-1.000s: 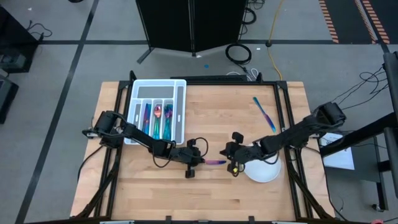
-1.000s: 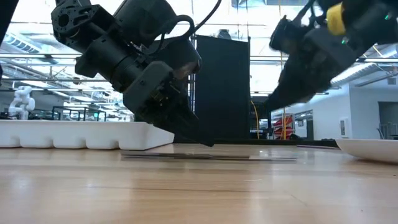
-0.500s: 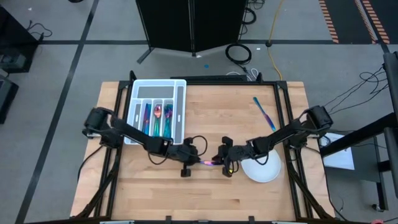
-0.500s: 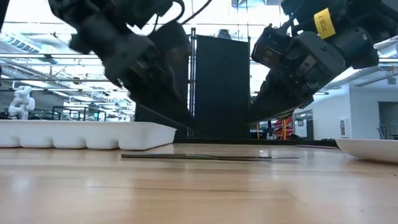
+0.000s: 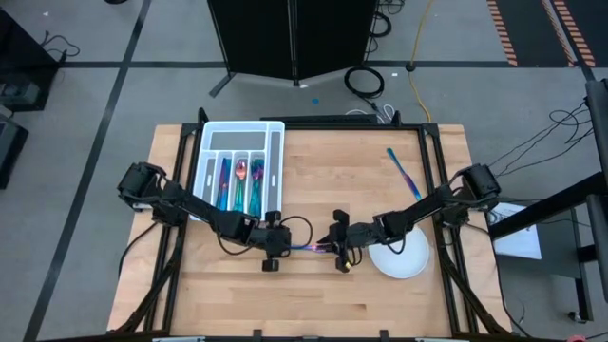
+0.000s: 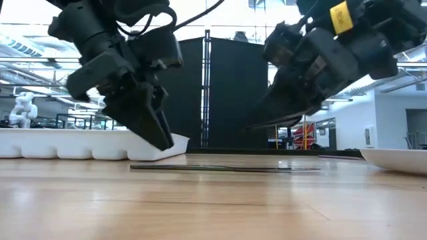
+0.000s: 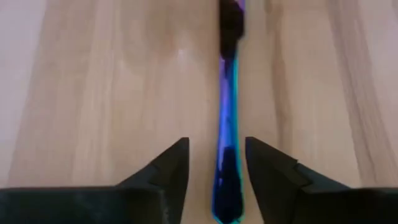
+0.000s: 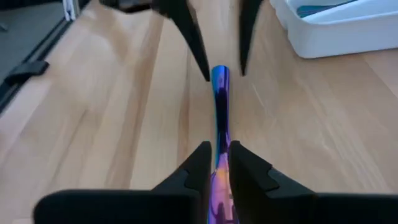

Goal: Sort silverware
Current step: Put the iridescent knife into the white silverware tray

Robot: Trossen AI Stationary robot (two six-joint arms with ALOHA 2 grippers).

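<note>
Tray (image 5: 275, 171) sits at the table's (image 5: 313, 304) back-left corner, long side running front to back. Silverware (image 5: 237, 182) lies in its narrow compartments

One knife (image 5: 404, 173) lies alone near the back-right corner, well apart from the rest

Plate (image 5: 404, 261) rests near the right edge, toward the front

One utensil (image 5: 312, 248) lies flat near the table's middle, between tray and plate, in front of the tray's right end. Left gripper (image 5: 270, 249) sits at its left end, right gripper (image 5: 342, 249) at its right end, the two facing each other along it; the right gripper is just left of the plate
</note>
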